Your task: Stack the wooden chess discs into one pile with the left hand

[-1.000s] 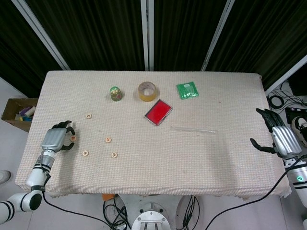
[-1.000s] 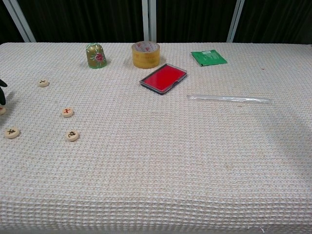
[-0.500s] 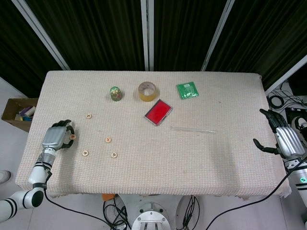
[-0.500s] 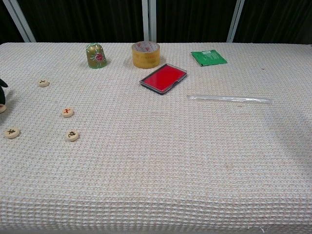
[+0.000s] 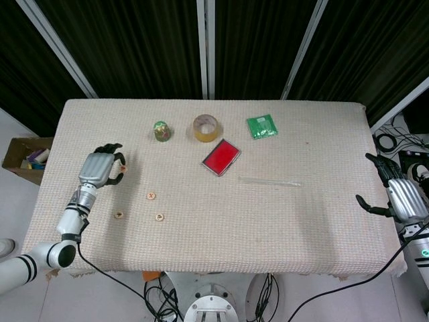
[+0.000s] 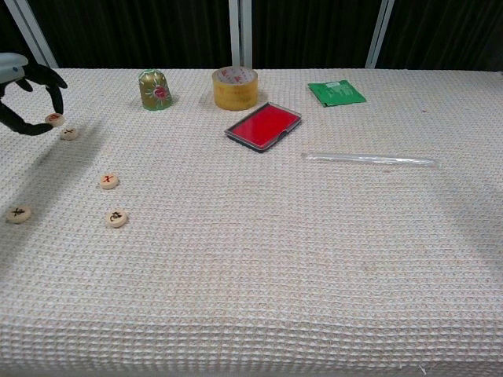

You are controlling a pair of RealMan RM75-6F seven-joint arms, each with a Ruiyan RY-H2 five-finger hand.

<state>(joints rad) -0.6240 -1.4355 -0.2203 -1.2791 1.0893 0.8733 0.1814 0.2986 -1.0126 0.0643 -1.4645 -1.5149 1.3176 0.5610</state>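
My left hand [image 5: 100, 168] hovers over the left part of the table and pinches one wooden disc [image 6: 54, 119] between thumb and a fingertip. That disc hangs just above and left of a second disc [image 6: 69, 133] lying on the cloth. Three more discs lie nearer the front: one with a red mark [image 5: 152, 196], one [image 5: 159, 217] below it, and one [image 5: 118, 215] further left. My right hand [image 5: 401, 200] is off the table's right edge, fingers spread, holding nothing.
At the back stand a green bell-shaped figurine [image 5: 161, 131] and a tape roll [image 5: 206, 127]. A red case [image 5: 221, 157], a green packet [image 5: 261, 126] and a clear tube [image 5: 269, 181] lie mid-table. A cardboard box [image 5: 27, 154] sits on the floor at the left.
My left hand has lifted the disc from the left edge and carried it up and toward the back, to the disc lying there. The right hand drifted slightly outward.
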